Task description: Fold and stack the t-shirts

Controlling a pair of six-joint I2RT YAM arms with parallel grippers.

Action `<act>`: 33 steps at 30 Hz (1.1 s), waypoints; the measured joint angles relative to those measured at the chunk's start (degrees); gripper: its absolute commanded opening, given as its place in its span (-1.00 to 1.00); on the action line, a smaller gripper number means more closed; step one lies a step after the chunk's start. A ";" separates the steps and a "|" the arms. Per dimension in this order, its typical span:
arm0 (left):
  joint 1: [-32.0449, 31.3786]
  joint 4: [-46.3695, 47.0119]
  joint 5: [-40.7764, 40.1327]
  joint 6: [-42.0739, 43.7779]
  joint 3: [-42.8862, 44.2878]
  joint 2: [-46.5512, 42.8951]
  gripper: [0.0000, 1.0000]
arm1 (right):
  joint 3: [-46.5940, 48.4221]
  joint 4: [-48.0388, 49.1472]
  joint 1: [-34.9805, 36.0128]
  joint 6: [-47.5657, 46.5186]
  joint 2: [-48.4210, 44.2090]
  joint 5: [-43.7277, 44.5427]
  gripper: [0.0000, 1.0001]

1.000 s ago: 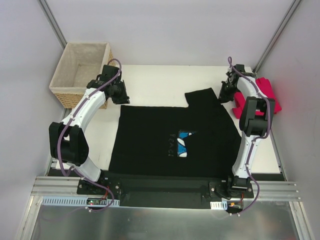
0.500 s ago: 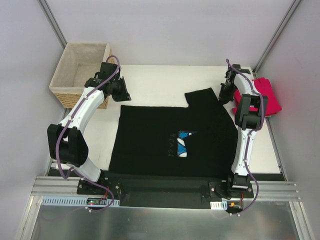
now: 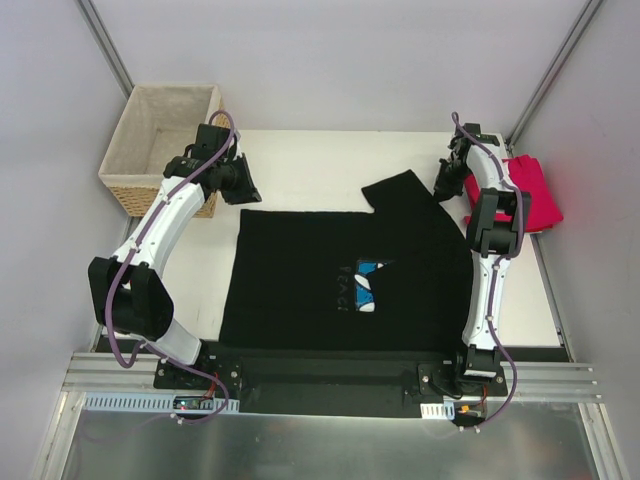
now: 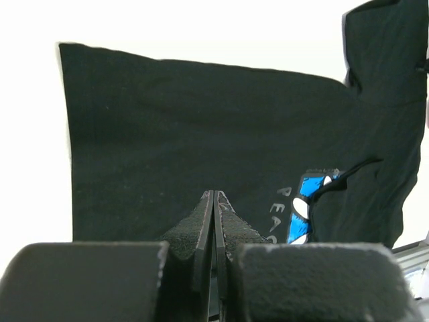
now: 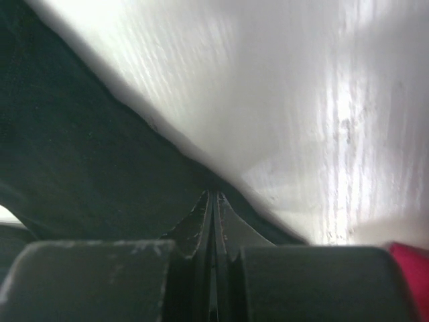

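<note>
The black t-shirt (image 3: 300, 270) lies spread on the white table, its blue daisy print (image 3: 366, 291) partly creased under a fold. It fills the left wrist view (image 4: 201, 121), print at the lower right (image 4: 307, 216). My left gripper (image 3: 247, 191) is shut with nothing between its jaws, high above the shirt's far-left corner (image 4: 213, 194). My right gripper (image 3: 441, 187) is shut on the black shirt's far-right sleeve edge (image 5: 213, 193). The pinkish-red t-shirt (image 3: 533, 195) lies bunched at the table's right edge, just beyond the right gripper, and shows as a sliver in the right wrist view (image 5: 410, 272).
A woven wicker basket (image 3: 128, 190) with pale lining stands at the far left corner, close behind my left arm. Bare white table (image 3: 320, 160) lies beyond the shirt. Frame posts rise at both back corners.
My right gripper has drawn back toward the far edge, pulling the black sleeve with it. My left gripper shifted slightly away.
</note>
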 measured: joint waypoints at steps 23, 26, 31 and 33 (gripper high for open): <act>0.00 -2.93 -4.24 0.85 4.44 2.14 -0.74 | -4.81 8.85 -1.53 2.16 -7.82 -1.07 -0.74; 0.20 -3.37 -6.23 2.05 4.26 2.54 -0.60 | -5.68 9.25 -2.97 1.92 -10.99 -0.59 -0.48; 2.21 -3.74 -8.94 3.76 2.91 6.05 -0.57 | -6.69 9.09 -5.99 1.55 -12.50 -1.25 -0.28; 3.87 -3.85 -9.86 4.46 2.71 8.63 -0.56 | -8.26 8.85 -7.39 1.25 -12.50 -1.62 -0.25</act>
